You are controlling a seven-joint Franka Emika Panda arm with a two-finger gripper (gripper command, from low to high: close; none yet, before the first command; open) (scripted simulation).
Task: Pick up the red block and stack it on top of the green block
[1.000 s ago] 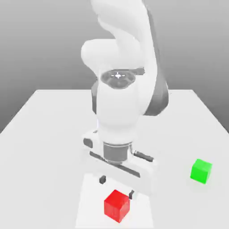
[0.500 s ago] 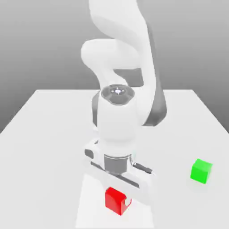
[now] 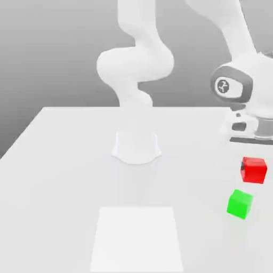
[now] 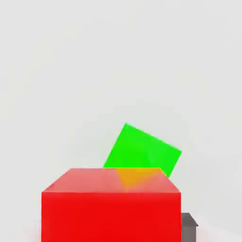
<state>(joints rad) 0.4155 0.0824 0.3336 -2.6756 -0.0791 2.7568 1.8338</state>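
The red block [image 3: 254, 170] hangs in the air at the exterior view's right, just under the hand, with my gripper [image 3: 253, 168] shut on it. The green block [image 3: 239, 203] rests on the white table, a little below the red block in the picture and slightly to its left. In the hand view the red block [image 4: 111, 205] sits close in front of the camera, with the green block [image 4: 142, 149] showing past its top edge. One dark fingertip [image 4: 189, 226] shows beside the red block.
The arm's base [image 3: 136, 146] stands at the middle of the white table [image 3: 64, 176]. A lighter square patch [image 3: 137, 237] marks the table's front centre. The table's right edge runs close to the green block.
The gripper came down over the red block at the front centre, shut on it, then lifted and carried it to the exterior view's right, near the green block.
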